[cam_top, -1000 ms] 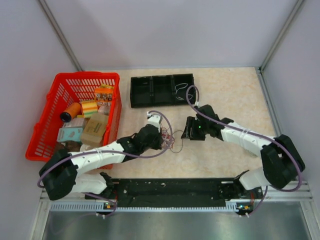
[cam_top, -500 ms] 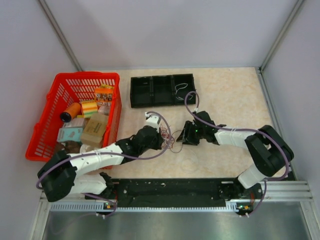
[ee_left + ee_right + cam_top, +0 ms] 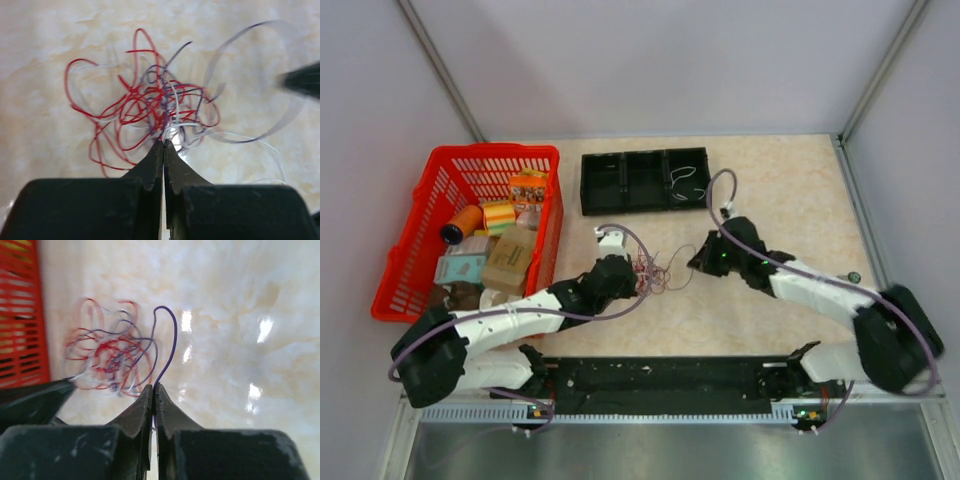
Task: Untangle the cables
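The cables [image 3: 656,272] lie on the bench [image 3: 790,190] as one loose knot of red, white and dark blue strands, on the near side of the black tray [image 3: 620,208] and a little apart from it. Most red loops sit in the half of the knot that is farther from the tray's right end. One dark blue strand leaves the knot as a long open loop toward that end.

The left hand [image 3: 163,146] is at the left edge of the knot. Its fingers are pressed together at the tips, and some white and red strands seem to be caught between them. The right hand [image 3: 152,390] is below the tray's right end. Its fingers are also pressed together, and they pinch the dark blue strand, which rises from the tips in a narrow arch. The knot is blurred in both wrist views, so I cannot follow each single wire.

I judge the task to be at an early or middle stage. A thin white wire [image 3: 685,181] lies in the right compartment of the tray, perhaps one already sorted. The red, white and blue strands are not yet separated, so nearly all of them remain to be pulled free.
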{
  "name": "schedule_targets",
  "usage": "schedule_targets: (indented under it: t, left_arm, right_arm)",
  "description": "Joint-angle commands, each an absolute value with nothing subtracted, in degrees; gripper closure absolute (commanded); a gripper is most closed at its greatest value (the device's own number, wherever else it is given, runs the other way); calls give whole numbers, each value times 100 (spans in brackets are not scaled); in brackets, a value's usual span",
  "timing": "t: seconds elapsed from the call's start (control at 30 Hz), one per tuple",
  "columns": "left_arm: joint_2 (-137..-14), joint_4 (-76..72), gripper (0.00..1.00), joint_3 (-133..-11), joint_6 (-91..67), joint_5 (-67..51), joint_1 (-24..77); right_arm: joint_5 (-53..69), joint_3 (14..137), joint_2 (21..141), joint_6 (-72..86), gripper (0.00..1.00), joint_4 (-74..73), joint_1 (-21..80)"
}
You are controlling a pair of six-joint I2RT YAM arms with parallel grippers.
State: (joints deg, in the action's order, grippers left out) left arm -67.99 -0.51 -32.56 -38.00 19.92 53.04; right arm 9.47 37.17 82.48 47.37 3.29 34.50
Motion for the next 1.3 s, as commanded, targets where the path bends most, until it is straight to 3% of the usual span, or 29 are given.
schedule_targets:
  t: [0.0, 0.13, 0.33, 0.67, 0.83, 0.9, 1.03, 1.27]
  left_arm:
    - [-6881, 1060, 100, -3568, -5077, 3373, 5291]
    - [-6865, 1818, 100, -3709, -5826, 3875, 5291]
    - [-6399, 1697, 100, -3349, -5986, 4034, 5300]
    - [-6451, 1477, 100, -3270, -5801, 3885, 5300]
    - [-6407, 1345, 100, -3191, -5731, 3841, 5291]
    - [-6381, 1257, 100, -3155, -5669, 3797, 5291]
    - [-6416, 1125, 100, -3155, -5546, 3727, 5291]
    - [-6136, 458, 100, -2814, -5098, 3340, 5291]
  right_arm:
    - [-543, 4455, 5753, 3921, 100, -1743, 3209]
    - [-852, 5324, 4590, 3622, 100, -2933, 2445]
    - [-1581, 6529, 4263, 3173, 100, -3595, 1697]
    - [-2785, 9331, 5175, 2216, 100, -3551, 1477]
    - [-3075, 11422, 5913, 1504, 100, -3551, 1476]
    - [-2596, 12047, 6239, 1415, 100, -3568, 1476]
    - [-646, 11964, 6618, 2222, 100, -3665, 1477]
    - [-230, 11136, 6565, 1925, 100, -3077, 1477]
